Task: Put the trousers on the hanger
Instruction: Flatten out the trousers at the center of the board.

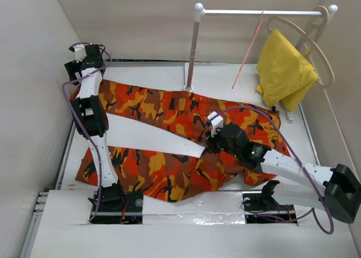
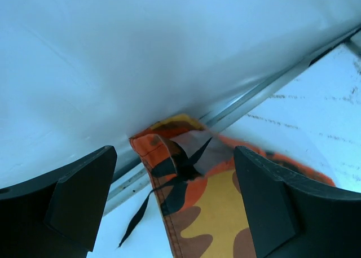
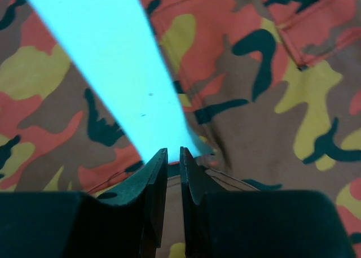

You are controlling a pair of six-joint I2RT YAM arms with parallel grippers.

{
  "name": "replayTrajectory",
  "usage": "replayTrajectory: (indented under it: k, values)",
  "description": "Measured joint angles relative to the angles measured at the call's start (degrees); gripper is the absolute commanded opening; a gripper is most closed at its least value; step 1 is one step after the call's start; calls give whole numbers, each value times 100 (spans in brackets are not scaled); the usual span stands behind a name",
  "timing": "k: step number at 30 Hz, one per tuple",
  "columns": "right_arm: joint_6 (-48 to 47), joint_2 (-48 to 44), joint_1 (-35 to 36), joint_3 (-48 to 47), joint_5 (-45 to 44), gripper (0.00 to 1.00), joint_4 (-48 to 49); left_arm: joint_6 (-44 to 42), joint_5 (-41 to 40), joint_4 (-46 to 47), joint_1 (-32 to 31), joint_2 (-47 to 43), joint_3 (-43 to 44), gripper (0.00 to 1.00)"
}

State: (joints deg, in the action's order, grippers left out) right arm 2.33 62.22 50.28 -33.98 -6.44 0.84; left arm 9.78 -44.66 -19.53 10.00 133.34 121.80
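**Trousers** (image 1: pixel 169 134): camouflage print in orange, red, yellow, brown and black. They lay flat on the white table (image 1: pixel 146 135) with the two legs splayed leftward in a V, bare table showing between them, and the waist end at the right.

**Hanger** (image 1: pixel 248 49): thin pink wire. It hung tilted from the rail (image 1: pixel 254 12) of a white rack at the far side, well apart from the trousers and touched by neither arm.

**Left gripper** (image 1: pixel 87 55): at the far left corner of the table, above the cuff of the far leg. The left wrist view showed its jaws wide apart and holding nothing, with the hem of the cuff (image 2: pixel 192 201) lying between them below, next to the wall.

**Right gripper** (image 1: pixel 210 135): in the air above the crotch, where the two legs met. In the right wrist view the fingers (image 3: pixel 155 179) were drawn almost together, leaving only a narrow slit, with the tips over the edge of the cloth. Whether any fabric was pinched between them could not be told.

**Yellow cloth** (image 1: pixel 285 71): plain, draped on a beige wooden hanger (image 1: pixel 316 43) at the right end of the rail.
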Motion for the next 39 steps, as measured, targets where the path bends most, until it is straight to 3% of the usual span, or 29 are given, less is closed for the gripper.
replayTrajectory:
  k: [6,9,10,11,12,13,14,15,16,17,18,22,26,31,36,39]
  values:
    - [229,-52,-772,4,-105,1,-192,59,76,-4,-245,0,-136,78]
    - [389,-354,-1416,116,-166,0,-273,186,177,107,-439,-85,-363,68]
    - [424,-487,-1742,175,-155,0,-289,210,225,138,-511,-190,-557,61]
    - [472,-616,-2105,240,-138,4,-280,243,262,195,-608,-299,-785,56]
    - [525,-723,-2518,308,-90,17,-249,264,295,245,-723,-431,-1001,51]
    - [579,-782,-2938,367,-39,26,-216,280,350,282,-855,-562,-1172,33]
    - [612,-793,-3355,411,31,35,-166,315,411,374,-1029,-708,-1357,22]
    - [660,-769,-3731,437,85,50,-140,356,474,428,-1241,-870,-1497,16]
    - [715,-719,-4039,461,90,57,-90,367,605,516,-1488,-1043,-1613,4]
    - [763,-645,-4354,481,114,62,-35,407,765,605,-1762,-1220,-1698,0]
    - [804,-544,-4634,483,153,70,11,457,909,662,-2059,-1384,-1733,0]
    - [1023,-9,-5565,479,245,79,275,979,1738,1043,-3180,-2120,-1915,0]
    - [1248,704,-6487,365,527,79,407,1659,2817,2365,-3985,-3654,-3884,0]
    - [1314,1659,-7204,-109,957,79,407,2284,3314,3591,-4391,-4872,-6129,0]
    - [1351,2352,-7329,-459,1390,70,433,2562,3451,4103,-4599,-5285,-7678,2]
    - [1373,2730,-7357,-710,1663,53,380,2518,3182,4030,-4944,-5501,-8065,4]
